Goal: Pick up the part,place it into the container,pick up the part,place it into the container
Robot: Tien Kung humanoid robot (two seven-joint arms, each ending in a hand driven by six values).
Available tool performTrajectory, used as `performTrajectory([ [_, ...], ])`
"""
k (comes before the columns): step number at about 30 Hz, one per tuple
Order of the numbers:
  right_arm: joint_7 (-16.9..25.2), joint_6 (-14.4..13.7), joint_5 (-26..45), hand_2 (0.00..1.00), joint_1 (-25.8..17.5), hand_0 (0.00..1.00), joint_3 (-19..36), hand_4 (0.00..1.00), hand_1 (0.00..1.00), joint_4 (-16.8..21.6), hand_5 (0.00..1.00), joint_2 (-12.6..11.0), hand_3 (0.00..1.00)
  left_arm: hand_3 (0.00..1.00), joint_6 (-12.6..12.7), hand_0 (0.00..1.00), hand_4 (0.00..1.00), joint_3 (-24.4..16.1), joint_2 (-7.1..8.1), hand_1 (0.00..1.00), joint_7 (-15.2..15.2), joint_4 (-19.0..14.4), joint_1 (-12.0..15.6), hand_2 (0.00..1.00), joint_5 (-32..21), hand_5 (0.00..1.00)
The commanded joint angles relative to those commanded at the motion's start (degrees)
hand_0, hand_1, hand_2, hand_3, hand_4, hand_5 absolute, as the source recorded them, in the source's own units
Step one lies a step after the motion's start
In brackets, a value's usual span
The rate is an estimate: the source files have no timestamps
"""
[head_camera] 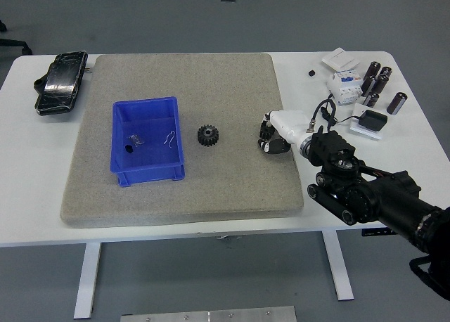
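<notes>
My right hand (273, 135) reaches in from four o'clock and rests low at the grey mat's (176, 202) right edge, fingers curled down toward the mat; I cannot tell whether they grip anything. The black gear (208, 136) lies flat on the mat at nine o'clock from my hand, apart from it. Just beyond the gear, also at nine o'clock, sits the blue container (148, 169), small bits inside. The white counter (28, 167) carries everything.
</notes>
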Motion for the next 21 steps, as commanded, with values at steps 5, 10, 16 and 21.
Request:
performTrajectory([
  [5, 0.2, -0.5, 0.1, 0.469, 0.0, 0.33, -0.1, 0.435, 0.444, -0.1, 0.289, 0.0, 0.646, 0.574, 0.0, 0.666, 0.694, 0.1, -0.02, 0.645, 0.0, 0.0, 0.0, 0.639, -0.1, 0.476],
  [10, 0.2, -0.7, 0.0, 0.452, -0.1, 0.32, -0.4, 0.37, 0.448, -0.4, 0.244, 0.0, 0.618, 0.574, 0.0, 0.666, 0.694, 0.1, -0.02, 0.645, 0.0, 0.0, 0.0, 0.64, -0.2, 0.477],
  [16, 0.1, -0.9, -0.3, 0.449, -0.2, 0.319, -0.6, 0.317, 0.449, -0.5, 0.241, -0.1, 0.607, 0.573, 0.0, 0.666, 0.695, 0.2, -0.04, 0.645, -0.1, 0.0, 0.0, 0.64, -0.4, 0.478],
  [21, 0.2, -1.1, -0.3, 0.449, -0.2, 0.319, -0.9, 0.317, 0.449, -0.3, 0.241, -0.2, 0.607, 0.573, 0.1, 0.666, 0.695, 0.3, -0.04, 0.645, -0.1, 0.0, 0.0, 0.64, -0.5, 0.478],
])
